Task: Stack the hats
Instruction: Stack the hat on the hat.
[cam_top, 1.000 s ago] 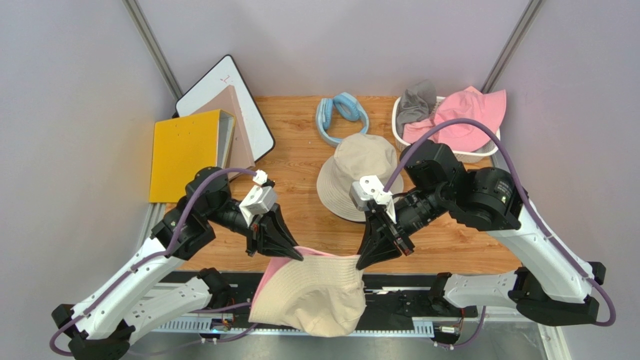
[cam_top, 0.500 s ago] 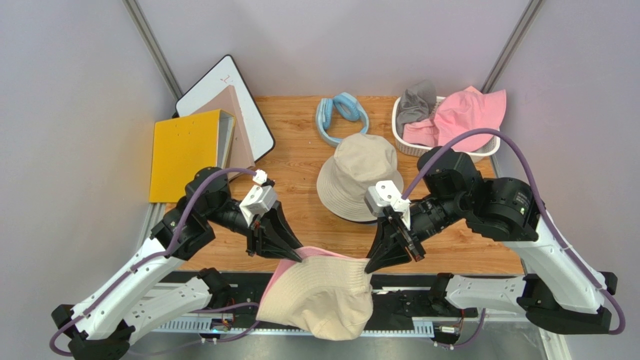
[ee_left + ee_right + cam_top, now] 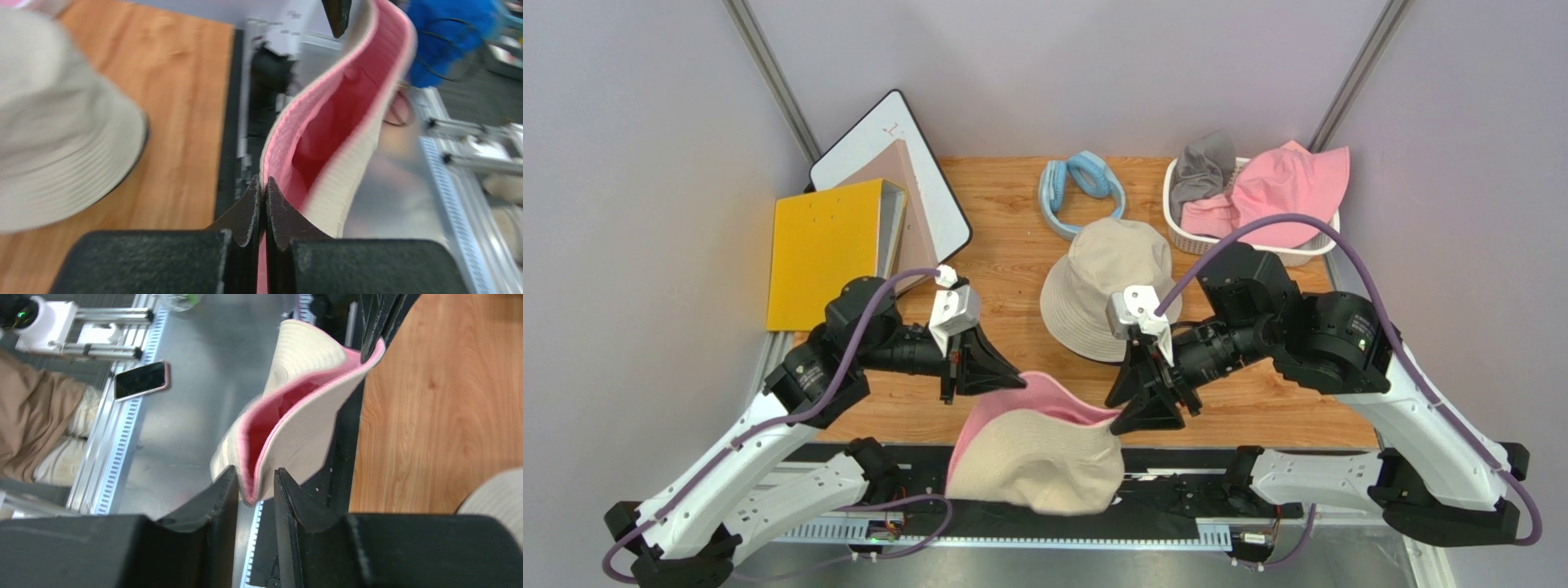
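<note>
1. The left end effector (image 3: 1014,385) is pinched tight on the brim of a pink-lined hat (image 3: 1038,456). In the left wrist view its two fingers (image 3: 251,205) meet with only the thin brim edge between them.
2. The right end effector (image 3: 1124,417) is partly open around the opposite side of the same brim. In the right wrist view it (image 3: 255,485) is spread around a fold of the brim, with fabric loose in the gap between the fingers.
3. The pink-lined hat (image 3: 288,410) hangs between the two arms at the near edge of the bench (image 3: 1001,245), over the black rail by the arm bases. It is beige outside, its pink inside (image 3: 319,128) faces upward, and the crown sags below the brim.
4. A beige hat (image 3: 1109,288) lies crown-up on the bench, just beyond the right end effector and apart from the hanging hat.
5. A white basket (image 3: 1183,228) at the far right corner holds a pink hat (image 3: 1286,190) and a grey hat (image 3: 1204,163), the pink one draped over the rim.
6. A light blue padded ring (image 3: 1081,184) lies at the far edge of the bench, near the beige hat.
7. A yellow folder (image 3: 824,245) and a whiteboard (image 3: 891,137) sit at the left edge.
8. The right wrist view shows a phone (image 3: 141,380) lying on the metal frame.
</note>
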Tool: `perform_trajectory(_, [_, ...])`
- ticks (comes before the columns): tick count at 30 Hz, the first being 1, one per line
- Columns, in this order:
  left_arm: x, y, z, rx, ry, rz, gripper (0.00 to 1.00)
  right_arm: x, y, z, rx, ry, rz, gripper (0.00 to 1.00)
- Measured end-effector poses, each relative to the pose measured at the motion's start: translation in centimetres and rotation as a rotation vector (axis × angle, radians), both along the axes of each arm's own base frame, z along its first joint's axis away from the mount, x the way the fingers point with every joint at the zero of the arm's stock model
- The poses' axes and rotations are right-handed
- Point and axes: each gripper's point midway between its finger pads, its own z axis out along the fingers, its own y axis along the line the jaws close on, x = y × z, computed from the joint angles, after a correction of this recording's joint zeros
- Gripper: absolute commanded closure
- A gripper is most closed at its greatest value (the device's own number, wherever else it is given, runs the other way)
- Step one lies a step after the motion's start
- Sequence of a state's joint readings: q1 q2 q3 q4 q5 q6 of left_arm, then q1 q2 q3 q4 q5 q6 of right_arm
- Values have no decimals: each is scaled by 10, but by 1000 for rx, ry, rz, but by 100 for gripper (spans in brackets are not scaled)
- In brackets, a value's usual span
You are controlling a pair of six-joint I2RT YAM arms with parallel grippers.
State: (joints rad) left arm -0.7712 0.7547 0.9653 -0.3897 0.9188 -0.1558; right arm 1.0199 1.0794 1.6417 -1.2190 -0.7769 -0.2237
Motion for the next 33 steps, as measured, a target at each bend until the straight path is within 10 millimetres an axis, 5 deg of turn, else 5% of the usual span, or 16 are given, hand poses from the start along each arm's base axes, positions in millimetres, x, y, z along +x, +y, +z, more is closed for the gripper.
perform_trajectory(2, [22,3,-6,38,-19,147,100,12,0,-6,-28,-16,-87,34])
perform_trajectory(3, [35,7,-8,58,-34,230,100,20,-2,-9,-42,-28,-138,7])
perform_trajectory(6, [62,26,-7,96,-79,440,100,36,-9,-13,-73,-46,-273,0])
perform_trajectory(11, [76,61,23,75,-161,645,100,62,-17,-13,-101,-35,-501,1])
perform_trajectory(17, [73,85,63,2,-222,738,100,95,10,-17,-67,8,-675,5])
perform_trajectory(22, [81,95,57,62,-228,801,100,126,36,-38,-37,-5,-809,6])
perform_trajectory(25, [83,97,51,93,-225,806,100,144,44,-42,9,-37,-876,8])
perform_trajectory(28, [82,98,52,106,-225,806,100,156,51,-40,61,-64,-911,23])
perform_trajectory(31, [80,99,58,97,-228,806,100,164,60,-34,109,-81,-916,42])
perform_trajectory(33, [79,100,62,88,-231,804,100,167,69,-32,132,-81,-911,66])
